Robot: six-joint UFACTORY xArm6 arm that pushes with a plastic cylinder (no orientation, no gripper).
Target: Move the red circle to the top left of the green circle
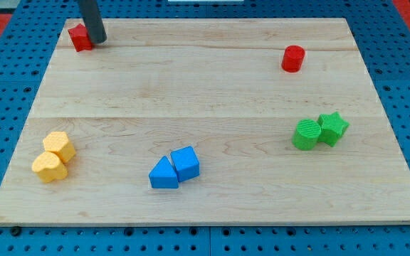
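My tip (98, 40) sits at the tabletop's (191, 107) top left corner, touching or just beside the right side of a red star, though the rod hides part of it. There is no gripper on this arm, only the rod, so nothing can be spread or pinched; the tip merely rests against things.

The red circle (293, 58) stands far off, near the view's top right, alone on bare wood. The green circle (306, 134) lies below it, toward the view's right, touching a green star (332, 129) on its right side. The red circle is above the green one and only slightly to its left, with a clear gap between them.

Judging from this, the task is at its approach step: the tip is well apart from the block it has to push, and no pushing of the red circle is under way. The next move calls for crossing the tabletop to the right, then coming in on the red circle's upper right, so a push sends it down and left to settle near the green circle's upper left. The push should be short and stop before contact with the green pair.

Two yellow blocks (54, 156) at the view's lower left and two blue blocks (174, 168) at bottom centre lie off that path.
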